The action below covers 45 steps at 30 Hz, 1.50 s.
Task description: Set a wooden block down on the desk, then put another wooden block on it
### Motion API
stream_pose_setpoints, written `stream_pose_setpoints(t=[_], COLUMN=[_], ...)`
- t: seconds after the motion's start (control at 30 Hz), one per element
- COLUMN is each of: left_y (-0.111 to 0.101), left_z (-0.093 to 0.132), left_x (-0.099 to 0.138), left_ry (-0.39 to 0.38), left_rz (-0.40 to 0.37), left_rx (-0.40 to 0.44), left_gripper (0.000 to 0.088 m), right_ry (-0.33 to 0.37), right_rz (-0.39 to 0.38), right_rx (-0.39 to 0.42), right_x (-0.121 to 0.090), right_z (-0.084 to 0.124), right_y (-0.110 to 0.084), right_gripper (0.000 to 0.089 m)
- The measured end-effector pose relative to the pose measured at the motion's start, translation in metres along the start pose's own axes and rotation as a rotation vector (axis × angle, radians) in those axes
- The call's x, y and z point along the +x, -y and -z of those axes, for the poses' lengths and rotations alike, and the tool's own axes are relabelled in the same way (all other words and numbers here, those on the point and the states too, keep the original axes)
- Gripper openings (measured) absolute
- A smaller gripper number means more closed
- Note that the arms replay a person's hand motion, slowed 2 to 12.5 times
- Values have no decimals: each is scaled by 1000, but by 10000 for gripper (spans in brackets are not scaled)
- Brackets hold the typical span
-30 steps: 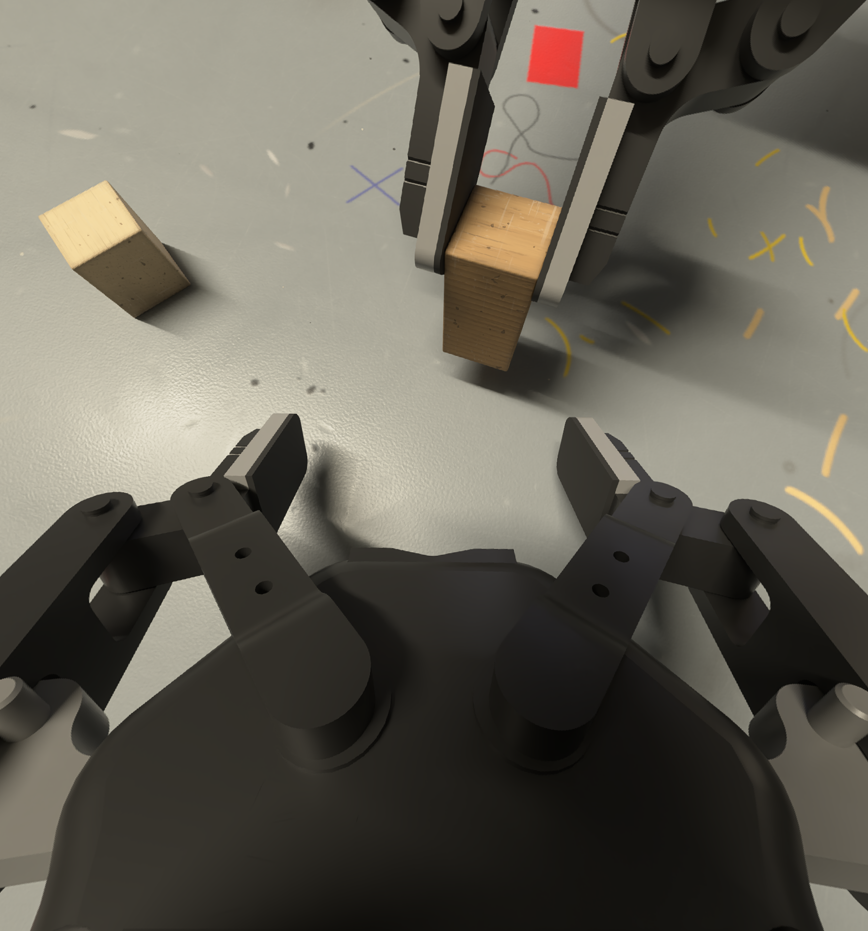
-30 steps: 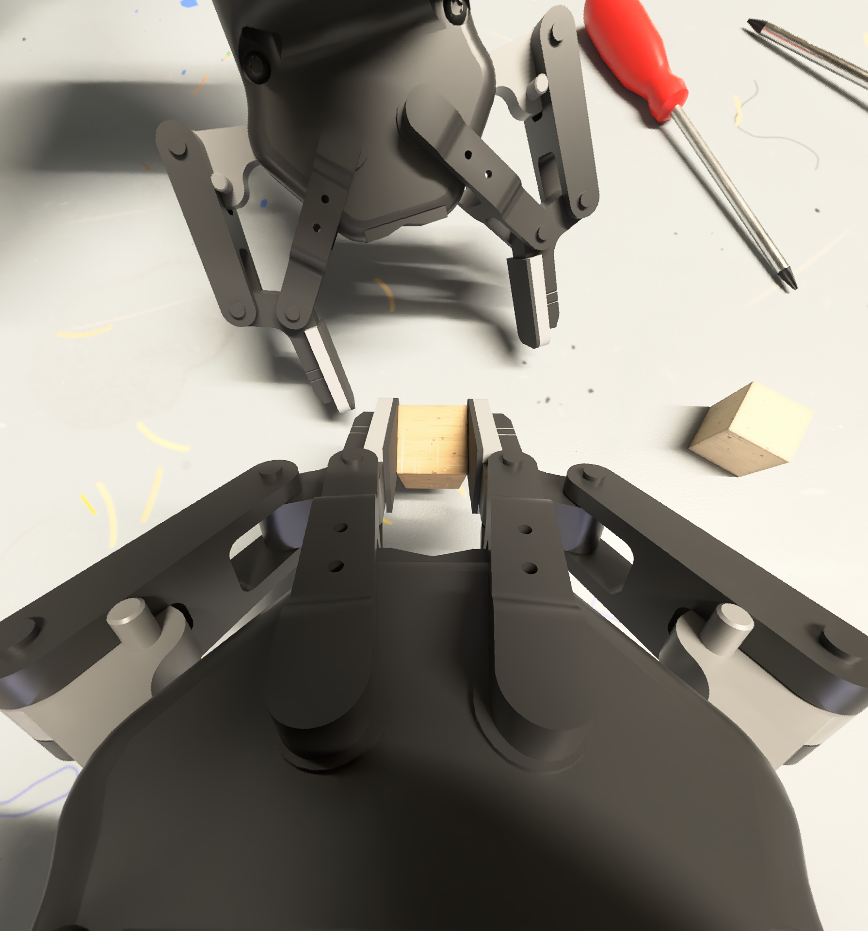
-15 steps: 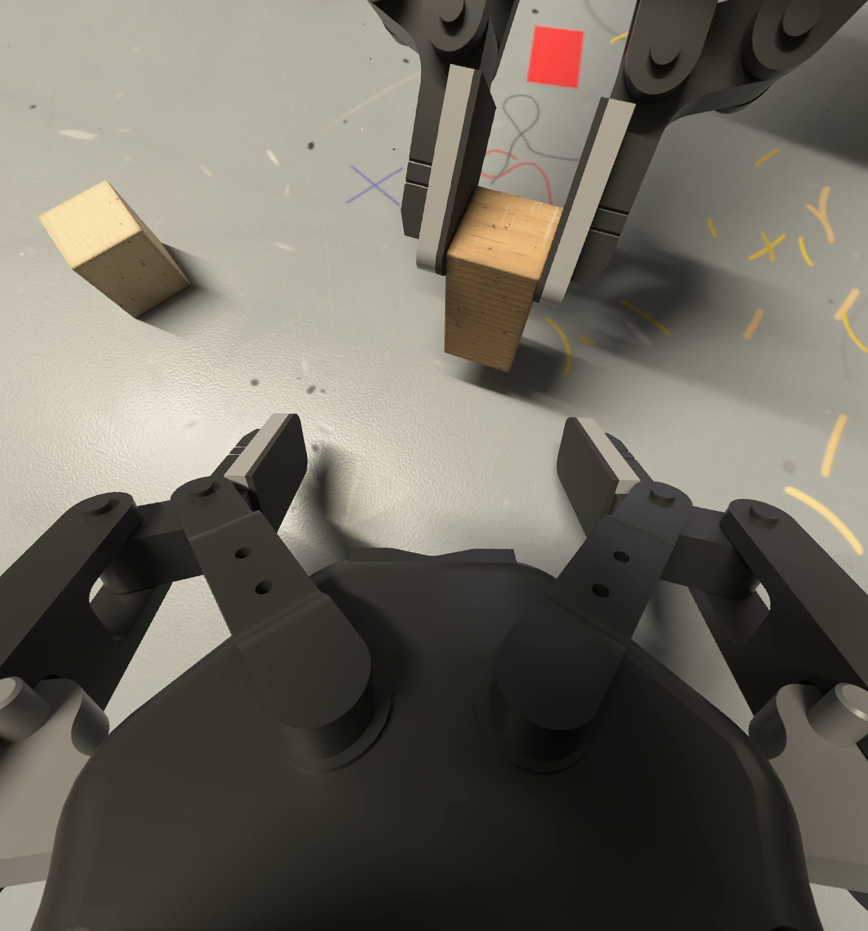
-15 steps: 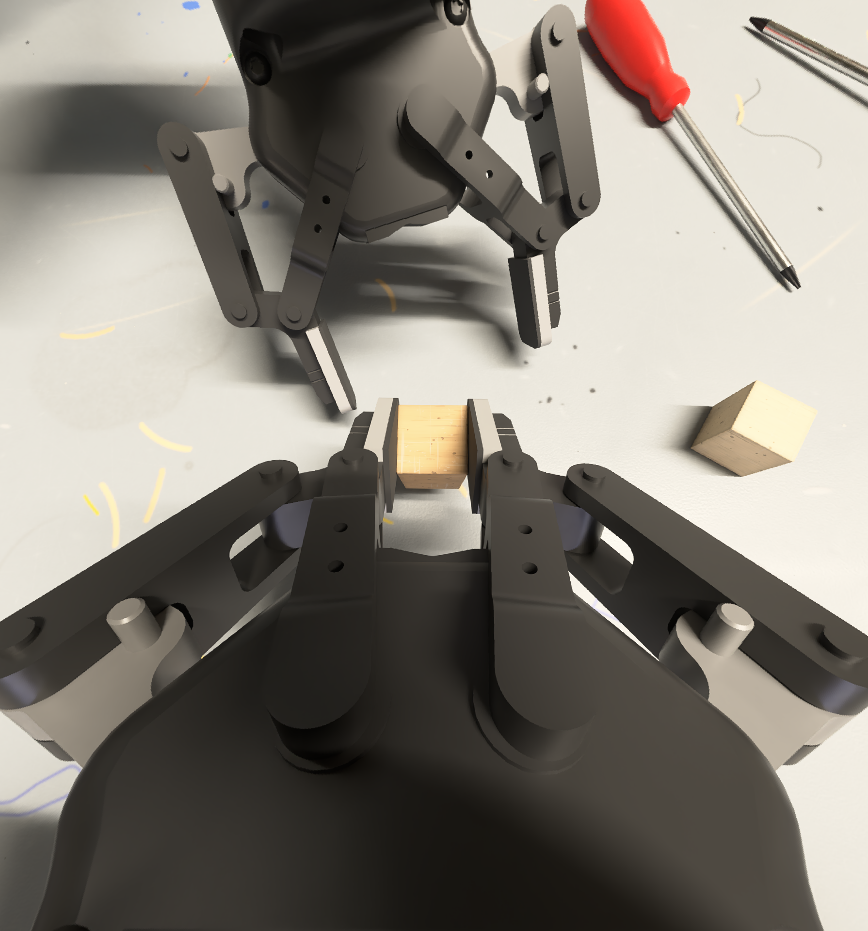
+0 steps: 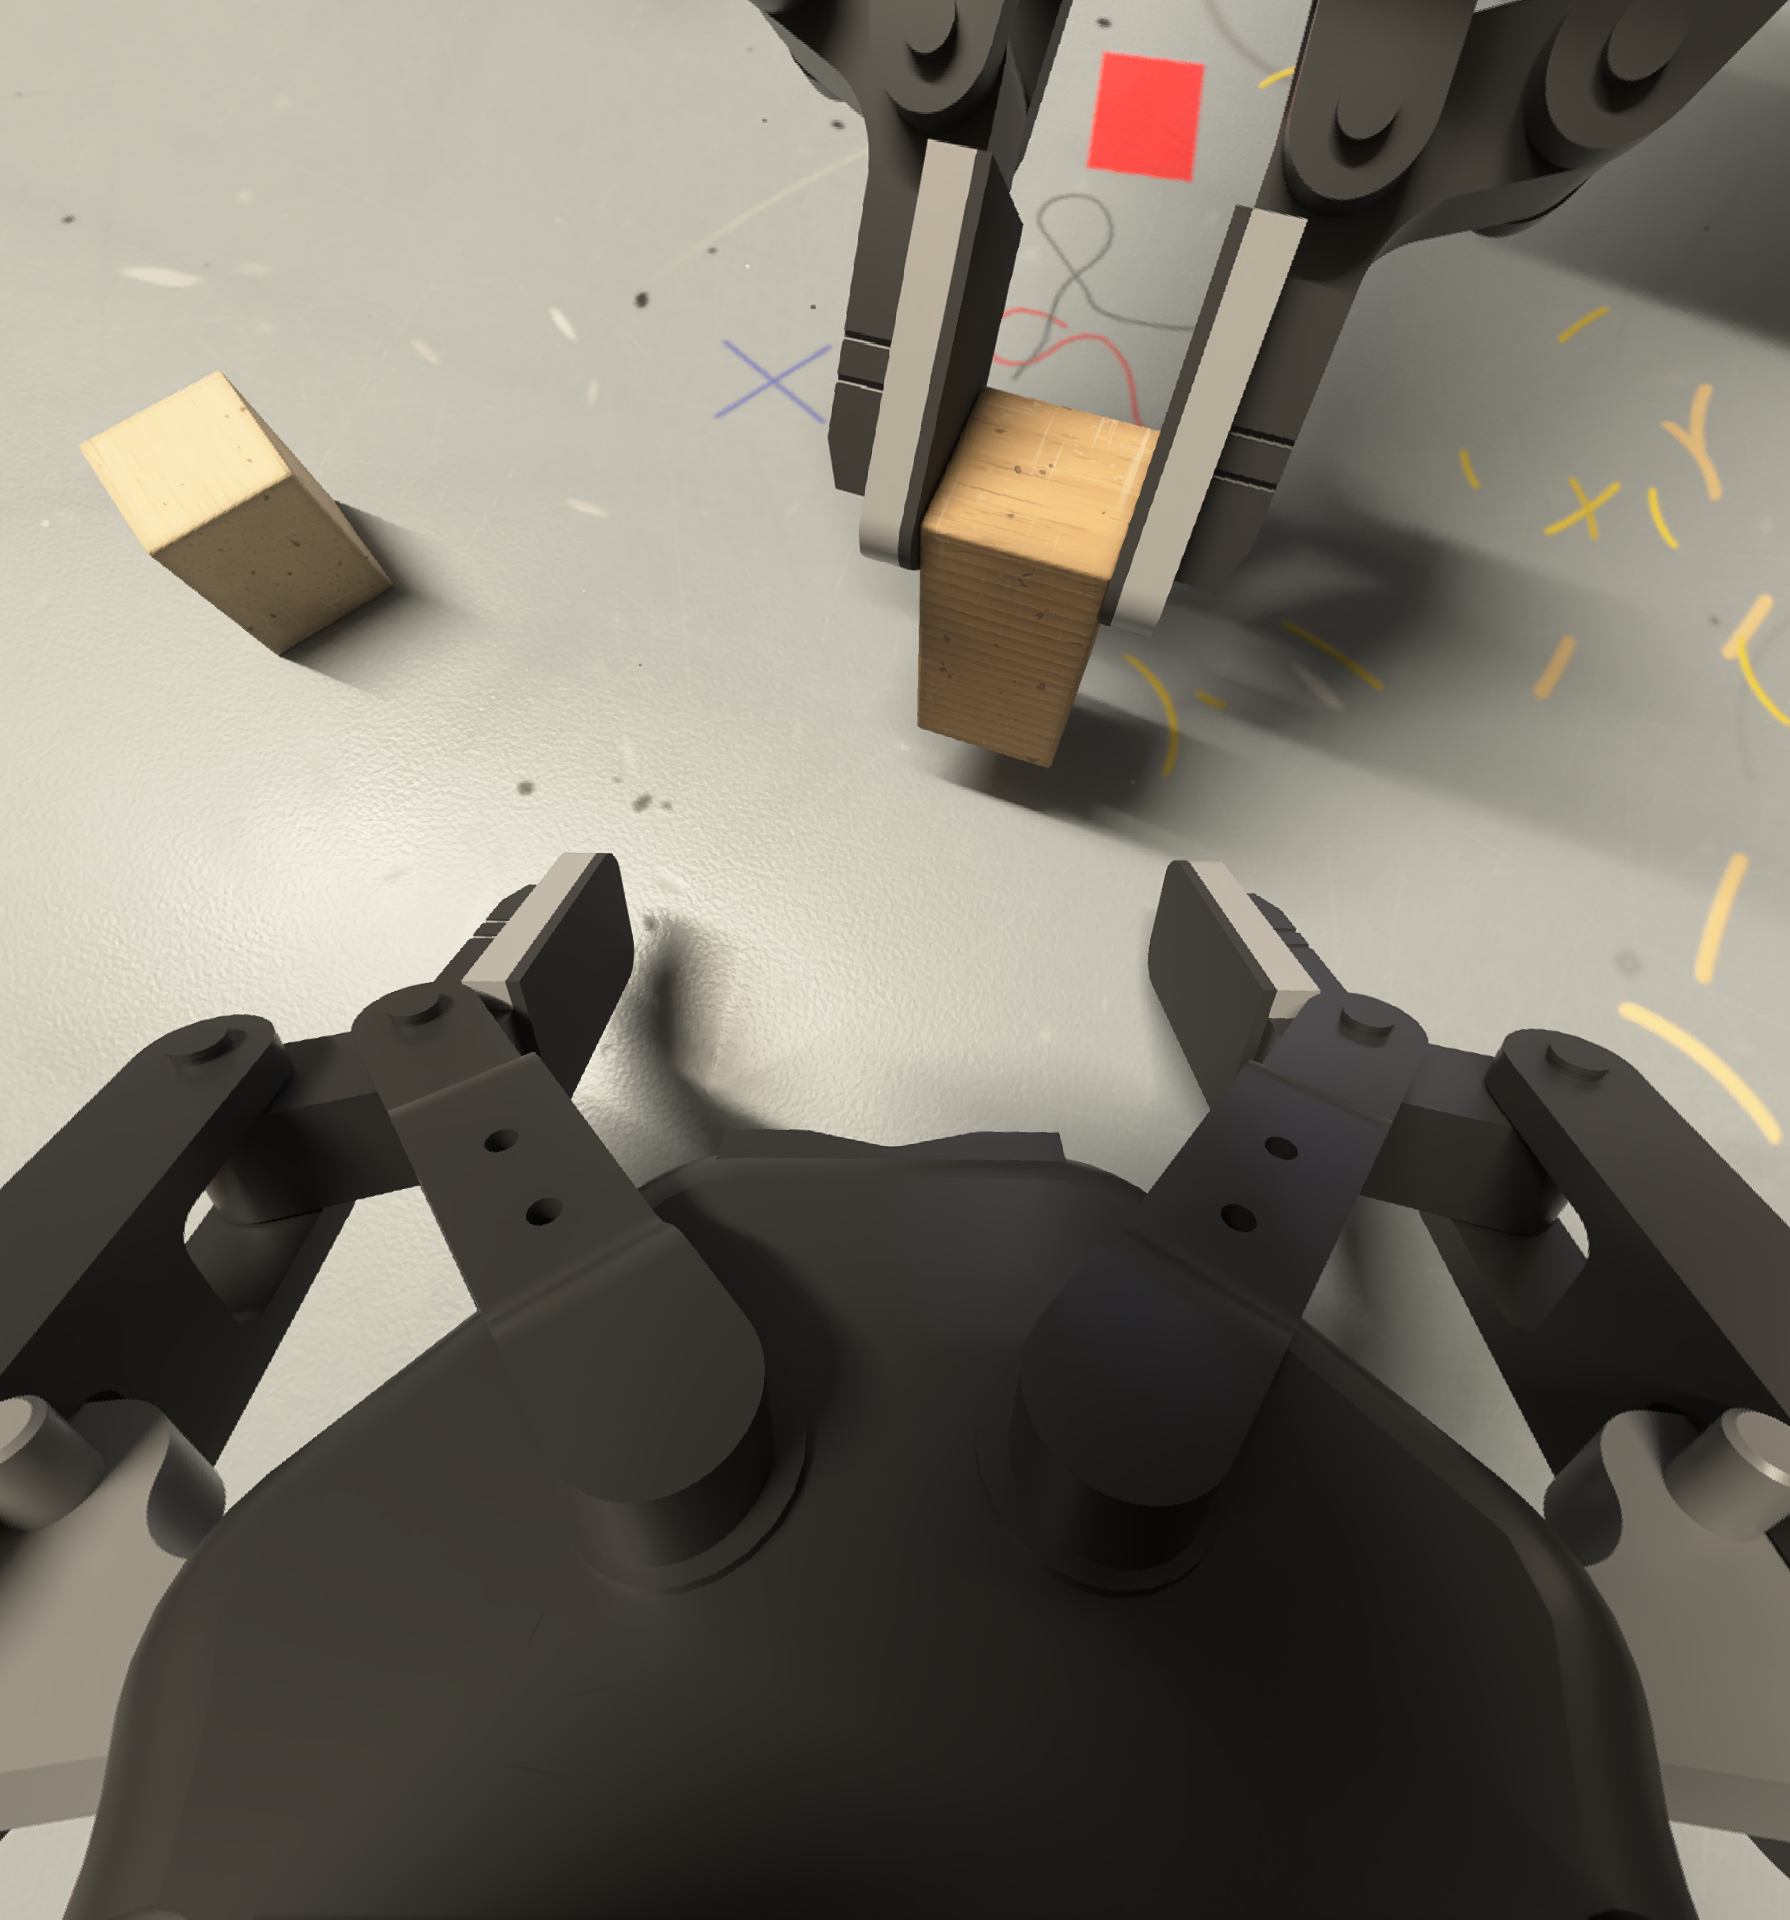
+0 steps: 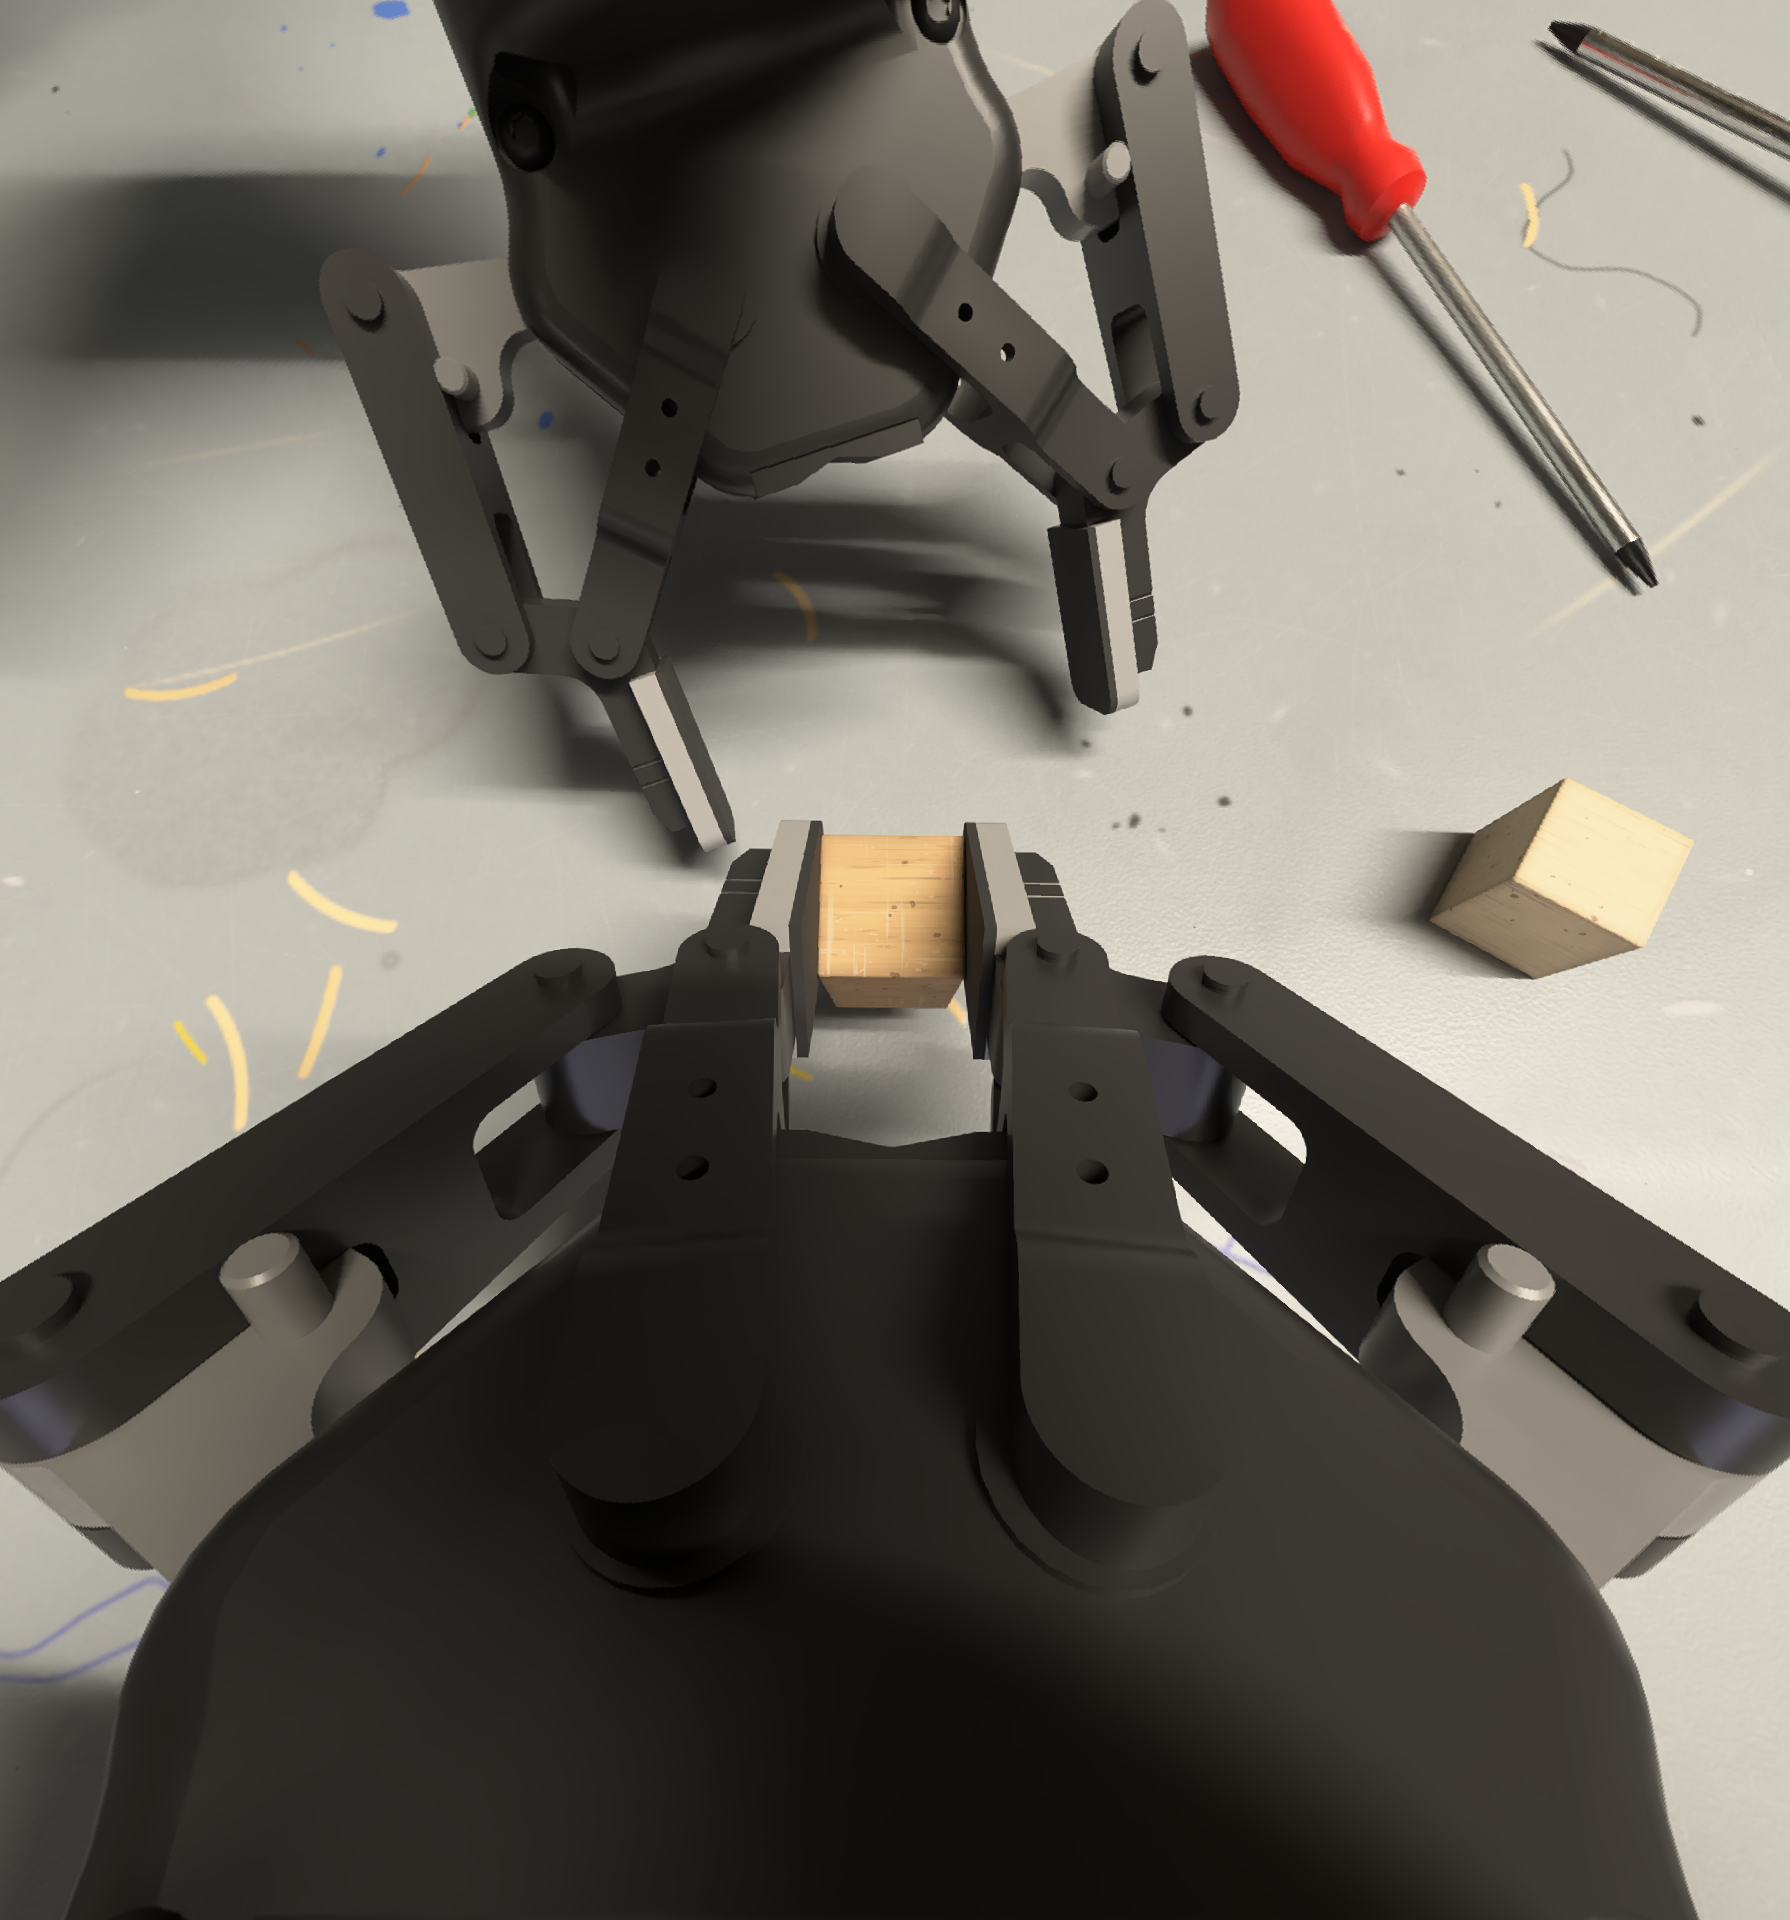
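My right gripper (image 6: pixel 891 883) is shut on a tan wooden block (image 6: pixel 889 920) and holds it just above the grey desk (image 6: pixel 247 520). The left wrist view shows that gripper (image 5: pixel 1016 582) and the block (image 5: pixel 1016 582) with a thin shadow gap under the block. A paler wooden block (image 5: pixel 231 509) lies on the desk to the left there, and at the right in the right wrist view (image 6: pixel 1561 878). My left gripper (image 5: pixel 886 935) is open and empty, close in front of the held block; it also shows in the right wrist view (image 6: pixel 912 758).
A red-handled screwdriver (image 6: pixel 1390 218) lies at the back right, with the metal shaft and dark tip of another screwdriver beyond it. The desk carries yellow scribbles (image 5: pixel 1701 644), a blue cross (image 5: pixel 771 379) and a red square mark (image 5: pixel 1145 116).
My right gripper with the tan block has come down very slightly. The left gripper has not moved.
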<state>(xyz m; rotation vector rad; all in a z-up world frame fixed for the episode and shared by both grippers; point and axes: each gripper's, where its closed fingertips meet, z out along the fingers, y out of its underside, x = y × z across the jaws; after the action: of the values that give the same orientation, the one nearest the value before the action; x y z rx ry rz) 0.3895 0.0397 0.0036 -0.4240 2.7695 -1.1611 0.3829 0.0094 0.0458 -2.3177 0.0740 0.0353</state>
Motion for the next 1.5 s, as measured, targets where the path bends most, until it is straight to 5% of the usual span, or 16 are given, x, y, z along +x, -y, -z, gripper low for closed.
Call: stream_pose_setpoints(t=[1.5], left_y=[0], left_z=[0], left_x=[0], left_ry=[1], left_rz=[1], left_rx=[0], left_gripper=[854], right_ry=[19], right_rz=[23], right_rx=[-9], right_x=[0], right_z=[1], right_y=[-2], right_gripper=[236])
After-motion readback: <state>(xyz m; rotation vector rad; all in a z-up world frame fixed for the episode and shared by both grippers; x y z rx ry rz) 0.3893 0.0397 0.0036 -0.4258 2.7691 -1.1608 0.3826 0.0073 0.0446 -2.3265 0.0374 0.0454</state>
